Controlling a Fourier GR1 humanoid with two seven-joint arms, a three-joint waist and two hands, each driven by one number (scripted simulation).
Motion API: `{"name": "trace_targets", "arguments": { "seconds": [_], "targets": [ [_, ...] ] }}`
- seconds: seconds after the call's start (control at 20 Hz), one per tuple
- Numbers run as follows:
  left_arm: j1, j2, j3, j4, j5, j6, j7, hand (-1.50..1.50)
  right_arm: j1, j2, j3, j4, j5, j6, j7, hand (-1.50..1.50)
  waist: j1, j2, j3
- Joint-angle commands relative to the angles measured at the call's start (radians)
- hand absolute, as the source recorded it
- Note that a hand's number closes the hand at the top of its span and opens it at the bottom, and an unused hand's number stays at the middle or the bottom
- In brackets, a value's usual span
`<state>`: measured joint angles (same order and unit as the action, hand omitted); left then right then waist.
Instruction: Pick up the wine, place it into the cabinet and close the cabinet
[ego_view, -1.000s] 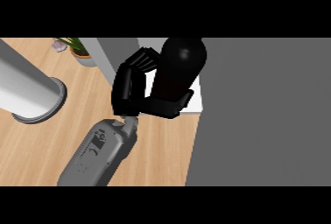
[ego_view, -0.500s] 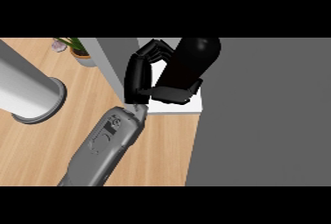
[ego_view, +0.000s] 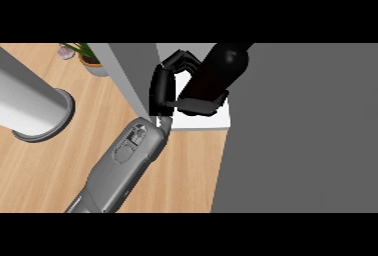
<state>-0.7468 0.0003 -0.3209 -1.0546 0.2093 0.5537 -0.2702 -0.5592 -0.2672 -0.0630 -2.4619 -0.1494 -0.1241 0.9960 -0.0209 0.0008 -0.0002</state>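
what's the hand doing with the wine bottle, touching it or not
Touching. The head view shows the left hand with its fingers curled round the wine bottle, no gap between them.

My left hand (ego_view: 164, 87), curled round the wine bottle (ego_view: 221, 70), has carried it up and rightward, further in over the white cabinet shelf (ego_view: 214, 122) than a second ago; my wrist, earlier short of the shelf's near edge, now meets it, and more of my forearm (ego_view: 122, 160) stretches toward the shelf
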Motion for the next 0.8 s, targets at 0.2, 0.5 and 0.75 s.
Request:
{"name": "trace_targets", "arguments": {
  "seconds": [0.2,0.5,0.75],
  "targets": [
    [-0.01,0.0,-0.005,0.124,0.075,-0.011,-0.097,1.5,-0.002,0.001,-0.053,-0.089,-0.124,0.0,0.049,-1.5,0.0,-0.001,0.0],
    [-0.029,0.0,-0.004,0.248,0.107,-0.041,-0.145,1.5,0.01,0.026,0.006,-0.081,-0.051,-0.013,0.048,-1.5,0.006,-0.001,0.0],
    [-0.063,0.0,-0.042,0.428,0.141,-0.023,-0.272,1.5,0.088,0.051,0.003,-0.078,-0.073,0.039,-0.044,-1.5,-0.009,0.006,0.0]
  ]
}}
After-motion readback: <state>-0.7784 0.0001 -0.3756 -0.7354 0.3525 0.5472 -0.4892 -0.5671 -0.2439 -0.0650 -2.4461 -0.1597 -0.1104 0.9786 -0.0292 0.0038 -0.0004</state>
